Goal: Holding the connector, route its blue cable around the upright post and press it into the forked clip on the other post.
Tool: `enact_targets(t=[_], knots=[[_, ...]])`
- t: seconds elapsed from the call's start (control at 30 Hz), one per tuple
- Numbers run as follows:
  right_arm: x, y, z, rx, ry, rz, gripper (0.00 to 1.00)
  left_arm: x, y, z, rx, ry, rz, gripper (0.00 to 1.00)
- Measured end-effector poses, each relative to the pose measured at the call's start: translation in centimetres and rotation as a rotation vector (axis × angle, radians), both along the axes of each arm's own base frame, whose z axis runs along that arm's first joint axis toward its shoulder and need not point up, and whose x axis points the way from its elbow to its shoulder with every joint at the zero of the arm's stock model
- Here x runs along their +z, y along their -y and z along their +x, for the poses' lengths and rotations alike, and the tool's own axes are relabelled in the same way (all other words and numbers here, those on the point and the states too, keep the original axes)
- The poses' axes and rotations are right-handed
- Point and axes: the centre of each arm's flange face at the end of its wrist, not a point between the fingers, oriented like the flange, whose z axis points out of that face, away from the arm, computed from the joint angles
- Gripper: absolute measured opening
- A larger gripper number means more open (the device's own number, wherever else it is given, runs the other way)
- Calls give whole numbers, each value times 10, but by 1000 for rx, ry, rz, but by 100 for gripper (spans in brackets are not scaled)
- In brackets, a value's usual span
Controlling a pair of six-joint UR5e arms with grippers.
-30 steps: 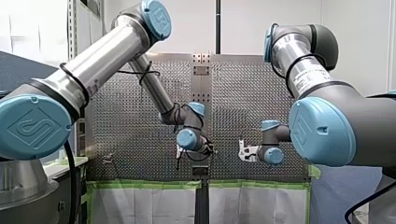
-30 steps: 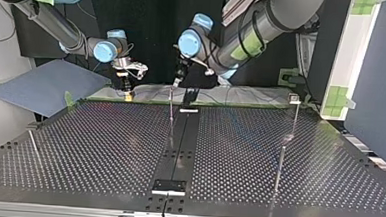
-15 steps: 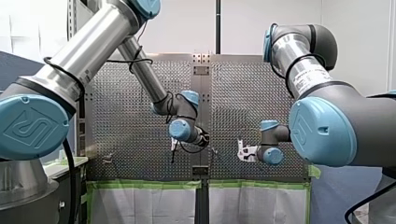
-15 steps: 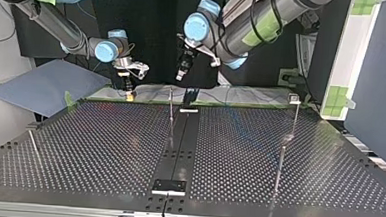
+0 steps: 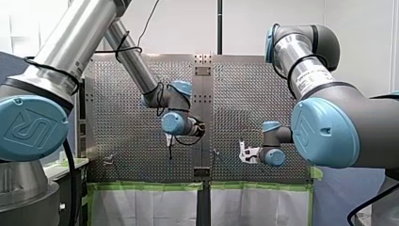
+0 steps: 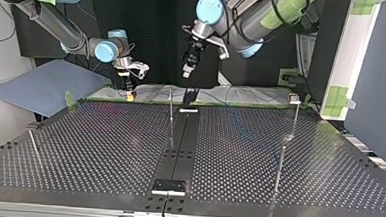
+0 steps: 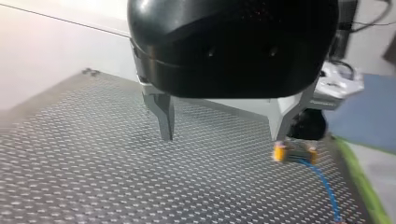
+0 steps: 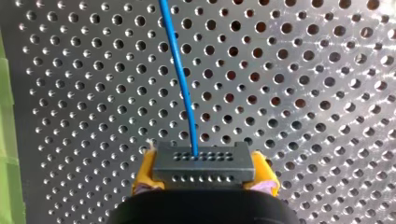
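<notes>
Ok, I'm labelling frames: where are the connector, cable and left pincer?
connector [image 8: 204,168]: right wrist view, dark front face.
cable [image 8: 179,70]: right wrist view, mid-run.
left pincer [image 7: 223,138]: left wrist view, midway between fingertips.

Front view: bright, flat room light. Plain white back wall [image 5: 188,23] at upper middle is near blown out. Long highlight streaks on brushed silver arm tube [image 5: 80,33], upper left.

Top view: dimmer, black backdrop upper centre. Dark perforated metal table [image 6: 104,149] has a pale sheen toward its far edge, and the thin metal post [image 6: 171,105] is mirrored in it.

Left wrist view: glossy black housing of my left gripper [image 7: 223,138] is out of focus, table holes smeared, background past it overexposed.

Right wrist view: even light. Thin blue cable [image 8: 180,79] and dark grey rectangular plastic connector [image 8: 204,168] are in focus, with glints on hole rims.
</notes>
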Motion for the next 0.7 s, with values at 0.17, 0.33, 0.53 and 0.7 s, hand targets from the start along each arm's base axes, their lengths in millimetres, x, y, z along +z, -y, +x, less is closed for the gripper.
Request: enact_targets(t=[0.17, 0.33, 0.53, 0.7], knots=[[0, 0, 0, 2, 1, -1, 0, 13, -9, -10, 4, 31, -50, 99], [0, 0, 1, 4, 2, 0, 0, 25, -17, -22, 2, 65, -87, 99], [0, 0, 1, 4, 6, -1, 0, 37, -29, -36, -2, 100, -124, 99], [0, 0, 2, 10, 9, -3, 0, 48, -39, -48, -13, 125, -190, 99]])
